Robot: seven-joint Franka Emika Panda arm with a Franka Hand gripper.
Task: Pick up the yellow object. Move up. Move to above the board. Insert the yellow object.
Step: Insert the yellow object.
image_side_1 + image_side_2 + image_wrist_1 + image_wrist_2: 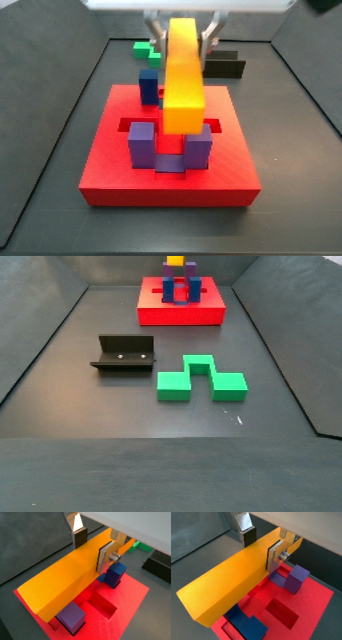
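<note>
My gripper (92,549) is shut on the yellow object (63,582), a long orange-yellow bar gripped across its width, also seen in a wrist view (228,587). In a side view the gripper (185,25) holds the yellow object (183,70) level above the board (167,178), lying along the line between the purple posts (143,142) and the blue posts (150,82). The bar sits just above the post tops. The board (181,311) stands at the far end of the floor, with the yellow object (175,261) barely showing over it.
A green notched block (201,378) lies mid-floor, and the dark fixture (124,354) stands beside it. Both also show behind the board: the green block (144,48) and the fixture (225,65). Grey tray walls ring the floor.
</note>
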